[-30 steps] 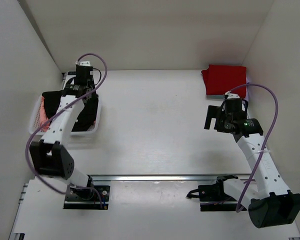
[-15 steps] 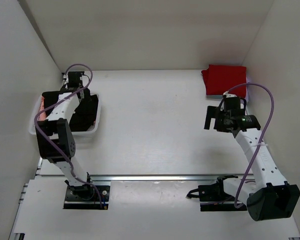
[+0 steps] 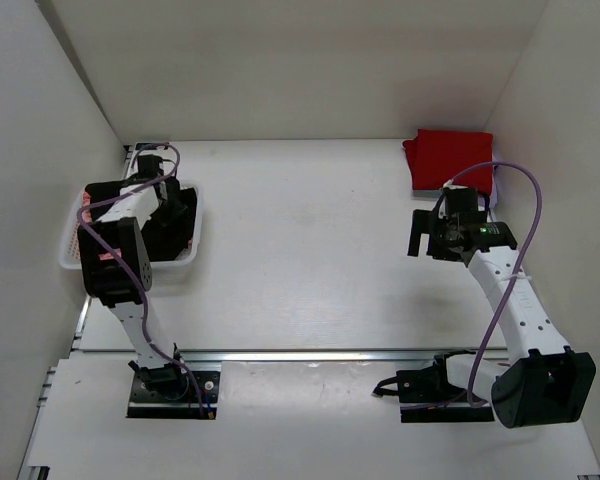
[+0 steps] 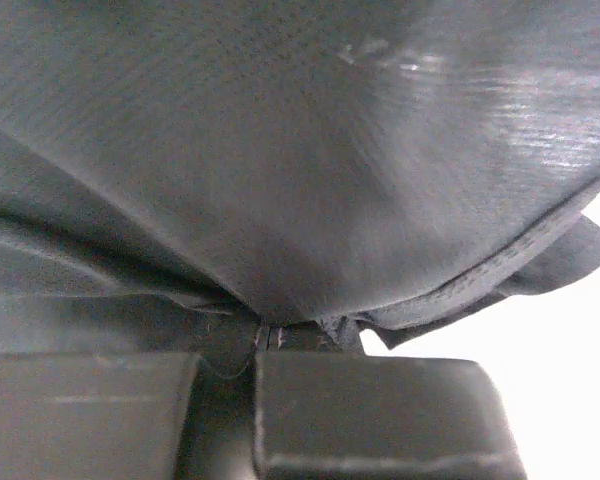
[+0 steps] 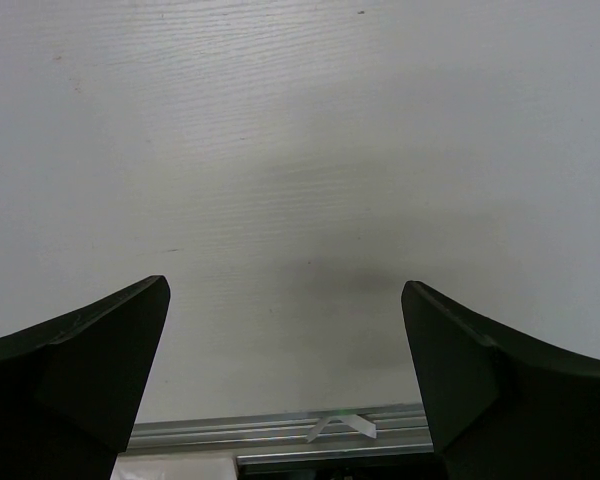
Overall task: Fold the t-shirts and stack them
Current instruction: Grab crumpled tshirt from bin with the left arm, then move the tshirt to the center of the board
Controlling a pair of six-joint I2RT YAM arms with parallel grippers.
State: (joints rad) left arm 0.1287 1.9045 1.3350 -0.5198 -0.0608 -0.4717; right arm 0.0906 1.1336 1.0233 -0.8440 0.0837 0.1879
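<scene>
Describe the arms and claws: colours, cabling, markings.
Left arm and right arm: white link shells, black joints and base mounts. A lilac cable loops loosely along each. Left claw and right claw have flat matte-black fingers. Green light glows on the right wrist. No markings legible.

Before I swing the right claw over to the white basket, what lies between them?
Only bare white table lies between the open right claw and the basket; the top view shows nothing on that stretch.

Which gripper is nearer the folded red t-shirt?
Right. The right gripper hovers close to the red t-shirt, on its near side; the left gripper is far off, shut on the black t-shirt in the basket.
</scene>
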